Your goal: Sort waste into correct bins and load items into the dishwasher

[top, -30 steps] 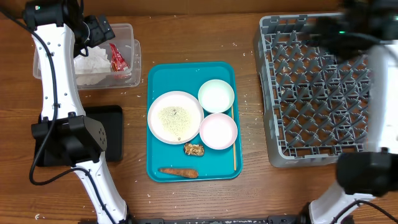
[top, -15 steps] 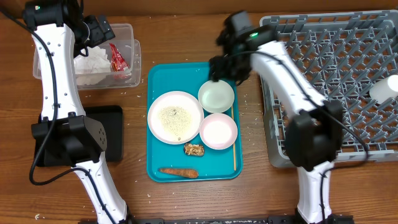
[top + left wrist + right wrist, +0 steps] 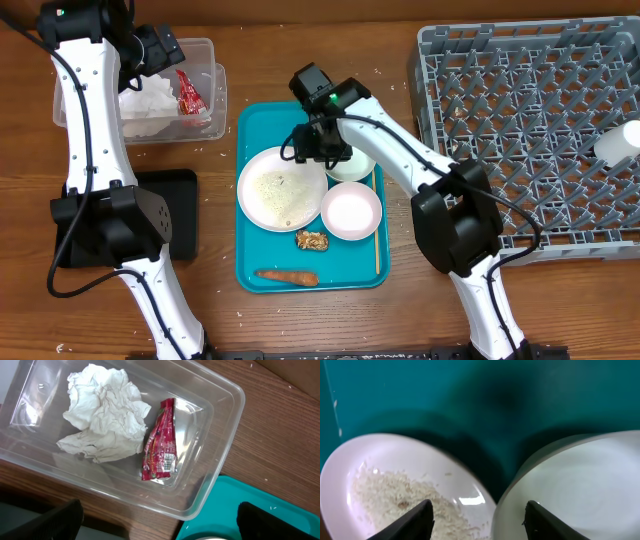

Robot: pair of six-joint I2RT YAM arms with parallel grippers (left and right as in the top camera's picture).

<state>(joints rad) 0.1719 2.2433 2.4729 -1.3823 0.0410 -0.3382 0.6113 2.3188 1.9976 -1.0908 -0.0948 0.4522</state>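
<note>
A teal tray (image 3: 258, 130) holds a white plate with rice (image 3: 278, 190), a pale green bowl (image 3: 355, 167), a pink bowl (image 3: 351, 211), a food scrap (image 3: 312, 240), a carrot (image 3: 288, 277) and a chopstick (image 3: 376, 225). My right gripper (image 3: 322, 143) is open, low over the gap between the plate (image 3: 395, 485) and the green bowl (image 3: 580, 485). My left gripper (image 3: 165, 48) is open and empty above the clear bin (image 3: 205, 50), which holds crumpled tissue (image 3: 105, 412) and a red wrapper (image 3: 161, 442). A white cup (image 3: 617, 143) lies in the grey dish rack (image 3: 520, 130).
A black bin (image 3: 178, 210) sits left of the tray, by the left arm's base. The dish rack fills the right side of the table. Crumbs are scattered on the wood around the tray.
My right arm has swung left from the dish rack, over the green bowl, down to the plate's edge. The white cup now lies in the rack. The left arm has not moved.
</note>
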